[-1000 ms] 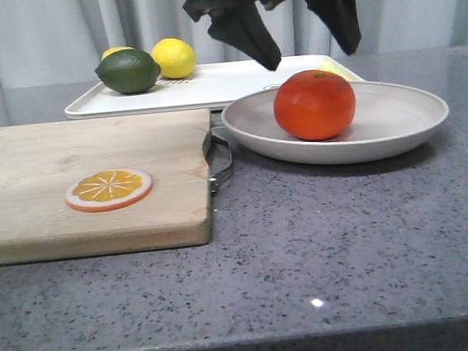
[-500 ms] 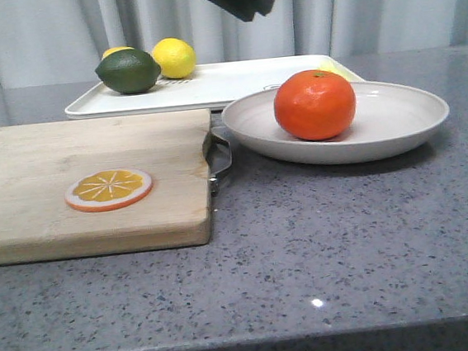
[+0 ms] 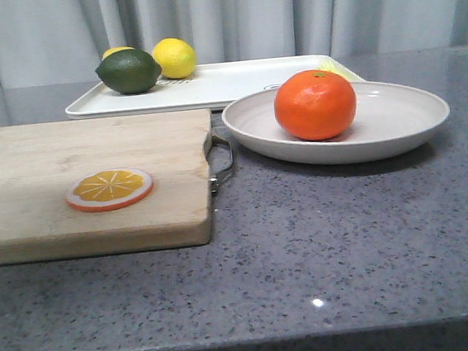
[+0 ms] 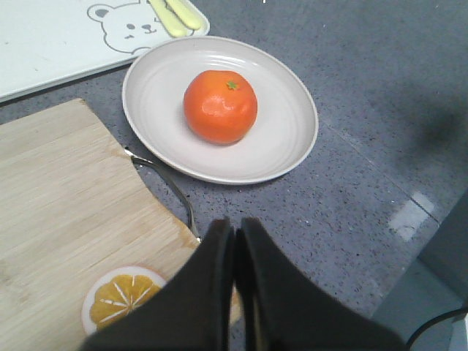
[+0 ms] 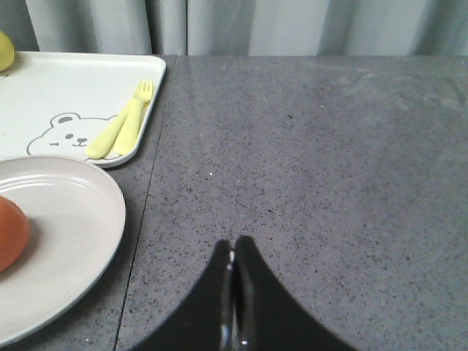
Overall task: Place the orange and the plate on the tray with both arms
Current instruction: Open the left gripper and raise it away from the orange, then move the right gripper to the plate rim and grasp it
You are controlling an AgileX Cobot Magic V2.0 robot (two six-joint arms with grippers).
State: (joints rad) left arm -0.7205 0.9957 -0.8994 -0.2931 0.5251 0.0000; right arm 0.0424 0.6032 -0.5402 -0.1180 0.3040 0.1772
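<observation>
While both claws hung closed and empty, the left claw (image 4: 235,238) above the board (image 4: 58,219) and the right claw (image 5: 234,252) over bare desk (image 5: 329,168), the orange (image 3: 315,104) sat in the plate (image 3: 403,118), just beside the tray (image 3: 233,80), probably so both could move together.

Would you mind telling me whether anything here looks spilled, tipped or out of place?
Nothing stands out. The orange sits upright in the plate, which rests flat on the counter beside the tray, not yet on it. Both grippers, left and right, are shut and empty.
</observation>
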